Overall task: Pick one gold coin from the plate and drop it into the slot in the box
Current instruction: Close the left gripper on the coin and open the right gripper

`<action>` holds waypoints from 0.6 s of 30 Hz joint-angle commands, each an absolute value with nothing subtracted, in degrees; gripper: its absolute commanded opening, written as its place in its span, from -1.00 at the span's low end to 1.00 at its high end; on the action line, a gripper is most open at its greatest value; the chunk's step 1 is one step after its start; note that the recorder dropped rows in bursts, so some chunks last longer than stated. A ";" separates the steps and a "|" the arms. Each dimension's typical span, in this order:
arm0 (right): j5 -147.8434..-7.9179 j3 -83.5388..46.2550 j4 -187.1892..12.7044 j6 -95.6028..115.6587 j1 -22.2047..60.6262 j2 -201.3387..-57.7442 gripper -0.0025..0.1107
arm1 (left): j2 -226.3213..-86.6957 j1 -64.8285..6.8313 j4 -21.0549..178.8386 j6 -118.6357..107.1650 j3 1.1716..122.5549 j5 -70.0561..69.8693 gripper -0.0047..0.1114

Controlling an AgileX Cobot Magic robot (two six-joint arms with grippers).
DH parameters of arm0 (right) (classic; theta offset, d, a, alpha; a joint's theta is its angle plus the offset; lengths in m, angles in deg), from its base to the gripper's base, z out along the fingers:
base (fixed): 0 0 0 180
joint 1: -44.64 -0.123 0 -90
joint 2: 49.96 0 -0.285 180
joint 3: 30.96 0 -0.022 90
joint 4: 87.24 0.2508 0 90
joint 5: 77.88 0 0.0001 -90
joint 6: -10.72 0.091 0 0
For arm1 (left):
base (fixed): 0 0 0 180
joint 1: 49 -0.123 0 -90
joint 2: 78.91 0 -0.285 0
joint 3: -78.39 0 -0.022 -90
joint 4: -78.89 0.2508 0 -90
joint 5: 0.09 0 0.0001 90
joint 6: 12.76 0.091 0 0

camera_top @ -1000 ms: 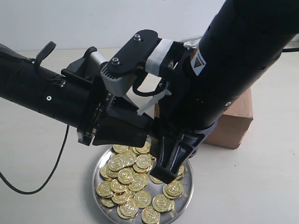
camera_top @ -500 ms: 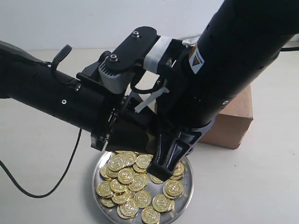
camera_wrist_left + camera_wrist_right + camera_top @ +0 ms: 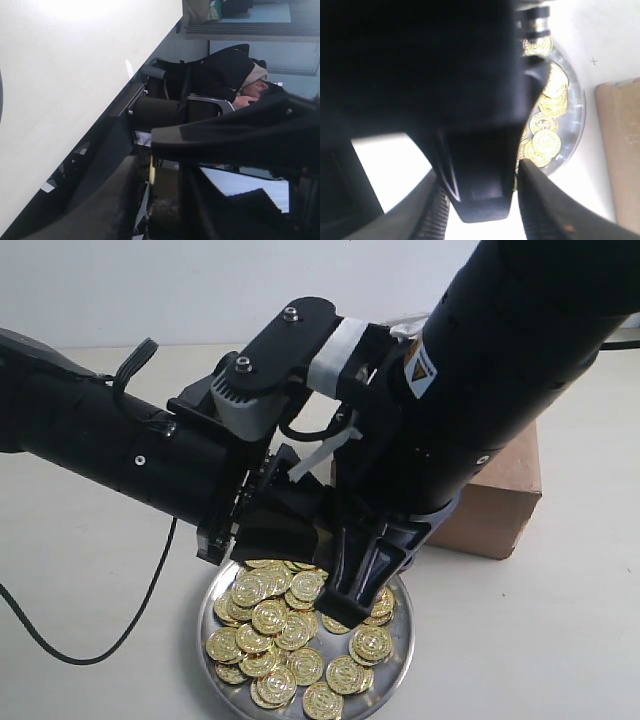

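So the pale desk (image 3: 560,640) is the backdrop for everything, and most of the exterior view gets eaten by the fat black right arm (image 3: 520,350). It slants down from the top right corner, and its end points steeply at the desk. The left arm (image 3: 90,435) comes in from the left edge, lower and a lot closer to level, and the two crowd right up against each other in the middle. A thin black cable (image 3: 40,640) loops off the left arm onto the desk. The box (image 3: 505,500) sits on the desk on the right, partly hidden behind the right arm and close to the plate (image 3: 398,660), which lies at the bottom middle of that view. The right hand (image 3: 350,595) hangs tip-down over the right half of the plate, and whether it touches the pile is hard to say. In its wrist view the fingers (image 3: 540,210) stand clearly apart, with a dark blocky part between them. The left hand (image 3: 275,535) hovers at the plate's upper left rim, lying nearly sideways. Its own camera looks out across the desk rather than down, and it's too dark to tell if that hand is spread or gripping anything. The gold coins (image 3: 275,625) are heaped in the plate, overlapping each other.
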State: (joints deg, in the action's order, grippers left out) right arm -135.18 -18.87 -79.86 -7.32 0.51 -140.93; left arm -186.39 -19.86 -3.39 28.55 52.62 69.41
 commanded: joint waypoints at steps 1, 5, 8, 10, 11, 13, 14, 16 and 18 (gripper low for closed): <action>-134.12 -18.81 -80.36 -7.23 0.70 -140.63 -0.34 | -186.42 -19.57 -4.08 28.47 53.07 69.87 -0.47; -133.74 -18.81 -80.36 -7.23 0.70 -140.63 -0.34 | -186.42 -19.57 -4.08 28.58 53.07 69.87 -0.47; -133.74 -18.81 -80.36 -7.23 0.70 -140.63 -0.34 | -186.42 -19.57 -4.21 28.58 53.07 69.87 -0.47; -133.74 -18.81 -80.36 -7.23 0.70 -140.63 -0.34 | -186.42 -19.57 -4.21 28.58 53.07 69.87 -0.47; -133.74 -18.81 -80.36 -7.23 0.70 -140.63 -0.34 | -186.42 -19.57 -4.21 28.58 53.07 69.87 -0.47; -133.64 -18.81 -80.47 -7.23 0.70 -140.63 -0.34 | -186.42 -19.57 -4.43 28.58 53.07 69.87 -0.50; -133.64 -18.81 -80.47 -7.23 0.70 -140.63 -0.34 | -186.42 -19.57 -4.56 28.58 53.07 69.87 -0.52; -133.64 -18.81 -80.47 -7.23 0.70 -140.63 -0.34 | -186.42 -19.57 -4.85 28.58 53.07 69.87 -0.62; -133.64 -18.81 -80.47 -7.23 0.70 -140.63 -0.34 | -186.42 -19.57 -5.24 29.03 53.07 69.87 -0.79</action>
State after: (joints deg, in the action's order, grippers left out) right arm -134.72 -18.87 -79.86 -7.32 0.51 -140.93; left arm -186.39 -19.80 -3.97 28.55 52.62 69.41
